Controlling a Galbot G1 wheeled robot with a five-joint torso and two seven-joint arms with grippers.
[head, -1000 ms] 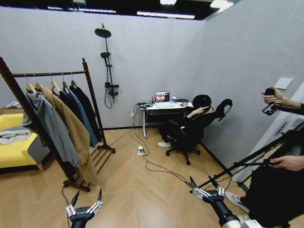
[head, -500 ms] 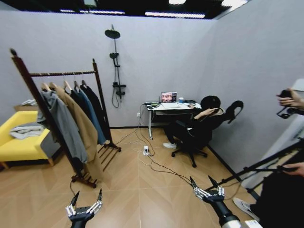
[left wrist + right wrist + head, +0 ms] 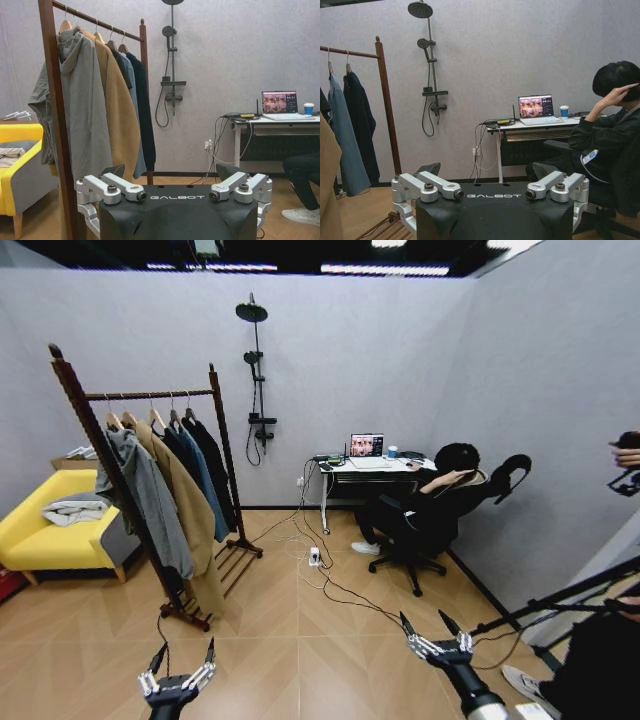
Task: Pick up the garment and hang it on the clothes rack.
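The clothes rack (image 3: 150,395) stands at the left on the wooden floor, with dark wooden posts and one bar. The garment (image 3: 216,468), a black jacket on a wooden hanger, hangs at the bar's far end by the post. Next to it hang a teal jacket (image 3: 200,480), a tan coat (image 3: 185,510) and a grey hooded coat (image 3: 150,500). The wrist views show the garment (image 3: 145,115) (image 3: 361,125) too. My left gripper (image 3: 184,650) (image 3: 170,172) and right gripper (image 3: 422,625) (image 3: 485,170) are low in front, open and empty, well short of the rack.
A yellow sofa (image 3: 45,535) stands behind the rack. A desk (image 3: 365,468) with a laptop and an office chair (image 3: 420,530) stand at the back wall. Cables (image 3: 330,585) trail over the floor. A tripod leg (image 3: 560,595) crosses at the right.
The whole picture has shifted to the right, so the camera has turned left; the rack now sits nearer the middle. Both grippers hold the same pose.
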